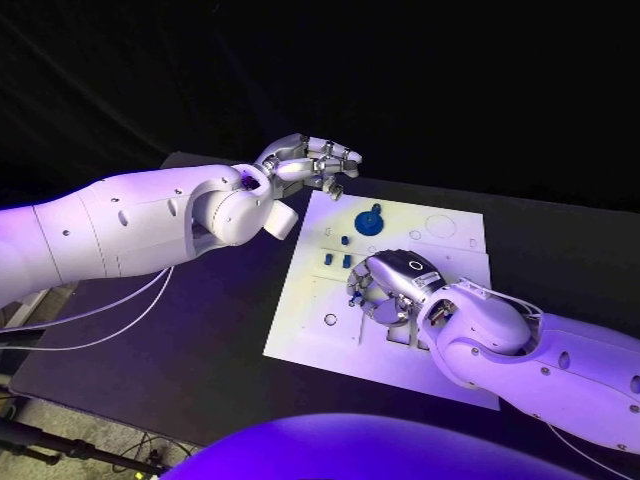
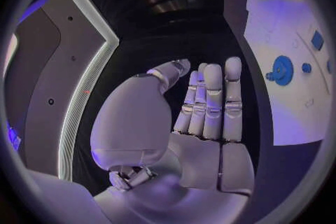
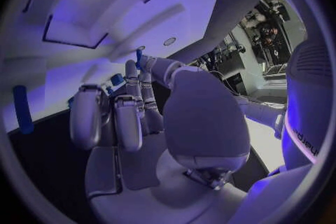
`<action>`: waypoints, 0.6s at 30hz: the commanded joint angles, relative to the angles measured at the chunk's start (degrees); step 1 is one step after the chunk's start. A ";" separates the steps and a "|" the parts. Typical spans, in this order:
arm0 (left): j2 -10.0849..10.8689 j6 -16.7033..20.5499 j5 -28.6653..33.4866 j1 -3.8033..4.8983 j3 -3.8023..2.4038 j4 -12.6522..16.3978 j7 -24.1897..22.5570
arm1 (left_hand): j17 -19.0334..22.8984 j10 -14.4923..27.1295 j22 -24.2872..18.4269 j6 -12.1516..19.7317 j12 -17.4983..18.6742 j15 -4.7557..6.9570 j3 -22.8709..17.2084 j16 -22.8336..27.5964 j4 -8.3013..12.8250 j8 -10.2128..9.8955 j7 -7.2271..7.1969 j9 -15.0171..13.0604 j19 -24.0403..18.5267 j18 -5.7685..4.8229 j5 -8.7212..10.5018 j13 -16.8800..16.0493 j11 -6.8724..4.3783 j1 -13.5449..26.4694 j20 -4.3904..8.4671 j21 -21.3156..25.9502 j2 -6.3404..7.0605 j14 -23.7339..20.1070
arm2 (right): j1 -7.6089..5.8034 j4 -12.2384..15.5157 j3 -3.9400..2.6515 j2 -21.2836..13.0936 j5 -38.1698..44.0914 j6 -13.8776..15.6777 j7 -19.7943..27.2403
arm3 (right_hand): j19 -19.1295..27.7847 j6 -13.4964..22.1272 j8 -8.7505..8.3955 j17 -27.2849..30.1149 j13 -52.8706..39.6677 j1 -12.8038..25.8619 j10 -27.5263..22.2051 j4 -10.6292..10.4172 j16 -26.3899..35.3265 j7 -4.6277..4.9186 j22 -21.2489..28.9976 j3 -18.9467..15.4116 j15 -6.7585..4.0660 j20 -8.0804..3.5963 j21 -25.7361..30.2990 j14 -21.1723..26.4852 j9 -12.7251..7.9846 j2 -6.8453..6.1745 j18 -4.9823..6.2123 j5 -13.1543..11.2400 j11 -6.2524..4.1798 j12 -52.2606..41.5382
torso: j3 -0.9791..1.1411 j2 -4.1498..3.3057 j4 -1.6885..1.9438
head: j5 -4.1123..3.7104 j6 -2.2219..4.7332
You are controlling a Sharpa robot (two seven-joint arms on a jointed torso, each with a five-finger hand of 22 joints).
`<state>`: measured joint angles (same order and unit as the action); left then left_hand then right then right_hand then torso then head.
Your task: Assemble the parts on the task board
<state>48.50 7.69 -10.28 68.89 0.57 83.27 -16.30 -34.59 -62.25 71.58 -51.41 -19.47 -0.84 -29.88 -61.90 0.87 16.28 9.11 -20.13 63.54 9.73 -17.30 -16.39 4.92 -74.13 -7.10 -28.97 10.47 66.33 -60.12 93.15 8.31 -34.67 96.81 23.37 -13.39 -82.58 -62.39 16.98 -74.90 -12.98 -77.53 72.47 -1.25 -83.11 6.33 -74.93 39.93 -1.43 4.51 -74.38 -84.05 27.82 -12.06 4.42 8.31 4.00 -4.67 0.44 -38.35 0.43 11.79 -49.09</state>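
So the white rectangular task board (image 1: 320, 335) sits mid-frame in the head view, flat on the black counter (image 1: 565, 250), tilted a bit w/ its far edge toward the upper right. On it there's a round blue disc-shaped part w/ a knob (image 1: 369, 220) near the upper edge, plus a few small blue rectangular parts (image 1: 330, 259) just below it, left of center.

Right robot hand (image 1: 389, 285) comes in from the lower right and hangs over the middle of the board, palm down, fingers curled in toward the surface. In the right wrist view the fingers (image 3: 129, 117) are bent w/ small blue bits showing right by the tips, but can't tell if it's actually pinching anything or just touching.

Left robot hand (image 1: 309, 163) is up at the upper left, off the board's far corner, above the counter. Left wrist view shows its fingers (image 2: 212, 102) straight, side by side, holding nothing.
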 commanded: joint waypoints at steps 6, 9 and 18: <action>-0.03 -0.94 0.11 0.04 -0.03 0.02 0.03 | 0.08 0.48 -0.05 0.46 -0.39 0.02 0.31 0.21 0.02 0.34 -0.06 -0.08 0.12 0.61 -0.29 0.09 -0.01 0.20 0.26 0.31 -0.12 -0.52 | 0.42 0.03 0.24 -0.03 0.79 -1.74 0.31 | -0.29 0.17 0.14 -0.15 0.01 -0.03 1.72 0.26 -0.34 0.12 -8.29 0.07 -0.21 -0.11 -0.07 -3.00 0.08 0.62 -0.77 0.15 -1.38 -0.18 | -0.03 0.01 -0.05 | 0.12 -0.34; -0.03 -0.96 0.11 0.04 -0.03 -0.02 0.08 | 0.08 0.48 -0.05 0.46 -0.39 0.02 0.31 0.21 0.02 0.34 -0.06 -0.08 0.12 0.61 -0.29 0.09 -0.01 0.20 0.26 0.31 -0.12 -0.52 | 0.44 0.10 0.24 -0.09 0.82 -1.73 0.34 | -0.29 0.17 0.14 -0.15 0.01 -0.03 1.72 0.26 -0.34 0.12 -8.29 0.07 -0.21 -0.11 -0.07 -3.00 0.08 0.62 -0.77 0.15 -1.38 -0.18 | -0.01 0.07 -0.06 | 0.16 -0.44; -0.03 -1.18 0.10 0.04 -0.03 -0.10 0.29 | 0.14 0.54 -0.10 0.54 -0.46 0.00 0.37 0.21 -0.02 0.39 -0.05 -0.10 0.14 0.60 -0.29 0.11 0.01 0.27 0.24 0.42 -0.15 -0.55 | 0.46 0.14 0.24 -0.04 1.08 -1.66 0.26 | -0.29 0.17 0.14 -0.15 0.01 -0.03 1.72 0.26 -0.34 0.12 -8.29 0.07 -0.21 -0.11 -0.07 -3.00 0.08 0.62 -0.77 0.15 -1.38 -0.18 | -0.02 0.06 -0.05 | 0.23 -0.50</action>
<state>48.56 7.56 -10.30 68.89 0.57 83.10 -15.97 -34.50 -62.25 71.53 -51.41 -19.75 -0.84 -29.88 -61.90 0.87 16.28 9.11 -20.17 63.54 9.74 -17.30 -16.33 4.92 -74.13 -7.10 -28.75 10.47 66.33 -59.76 93.28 8.48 -34.74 97.05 23.04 -13.25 -82.58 -62.29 16.93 -74.95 -12.87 -77.69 72.47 -1.26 -83.11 6.25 -74.92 39.92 -1.43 4.51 -74.38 -84.05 27.95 -11.91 4.42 8.32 4.00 -4.74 0.41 -38.29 0.37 12.00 -49.58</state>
